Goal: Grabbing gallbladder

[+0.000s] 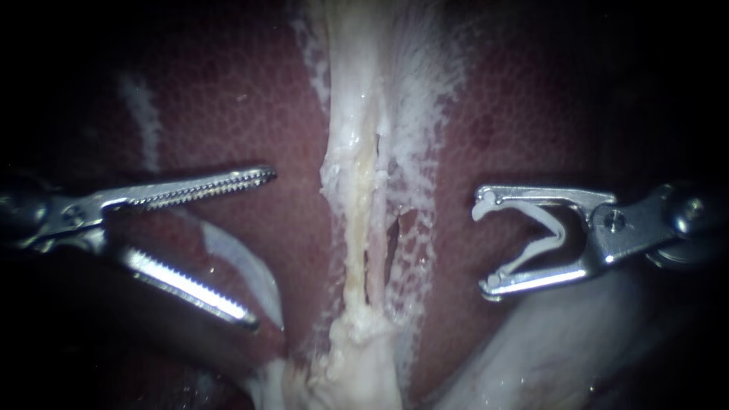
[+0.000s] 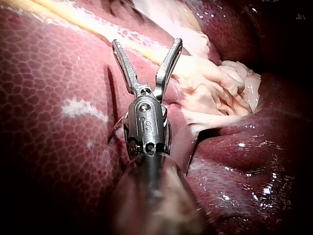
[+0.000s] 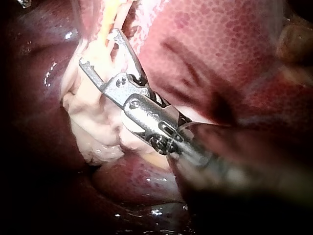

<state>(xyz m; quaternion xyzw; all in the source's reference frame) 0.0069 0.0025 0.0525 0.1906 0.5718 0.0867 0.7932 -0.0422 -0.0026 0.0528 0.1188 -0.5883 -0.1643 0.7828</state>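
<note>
1. Hanging over the liver (image 1: 228, 99), the left instrument (image 1: 264, 249) has its toothed end effector wide open, gripping nothing.
2. Right instrument (image 1: 482, 244): end effector spread wide, with a white clip (image 1: 543, 239) seated against both jaws.
3. A ragged pale band (image 1: 357, 190) runs between the two tips, with bare liver along each of its edges.
4. Gallbladder (image 1: 547, 345): pale tissue at the upper centre of the view, untouched.
</note>
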